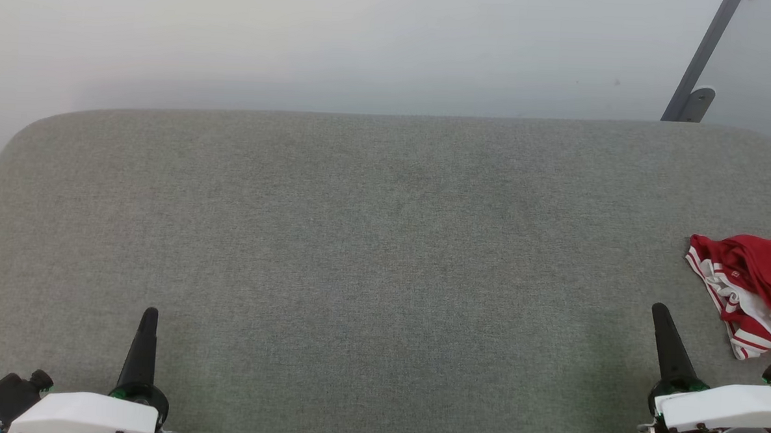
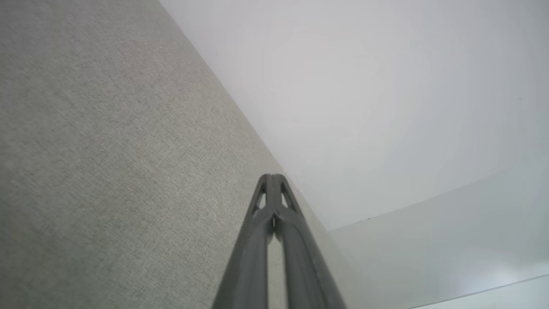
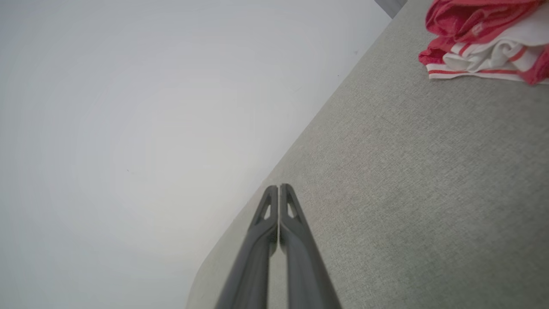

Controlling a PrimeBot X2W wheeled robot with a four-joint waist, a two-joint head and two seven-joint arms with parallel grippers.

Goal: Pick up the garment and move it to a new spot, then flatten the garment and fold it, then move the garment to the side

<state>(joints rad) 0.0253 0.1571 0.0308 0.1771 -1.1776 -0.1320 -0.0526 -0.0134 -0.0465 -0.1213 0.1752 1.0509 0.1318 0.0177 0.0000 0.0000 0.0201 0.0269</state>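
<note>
The garment is a crumpled red shirt with white and red-striped trim, bunched at the far right edge of the grey fabric table. In the right wrist view the garment lies at the top right corner. My right gripper is shut and empty, a short way to the left of and nearer than the garment; its tips are pressed together. My left gripper rests at the lower left, shut with nothing in it, and its closed fingers point along the table.
A pale wall rises behind the table's far rounded edge. A grey metal strut with a bracket leans at the top right. Bare grey cloth spans the table's middle and left.
</note>
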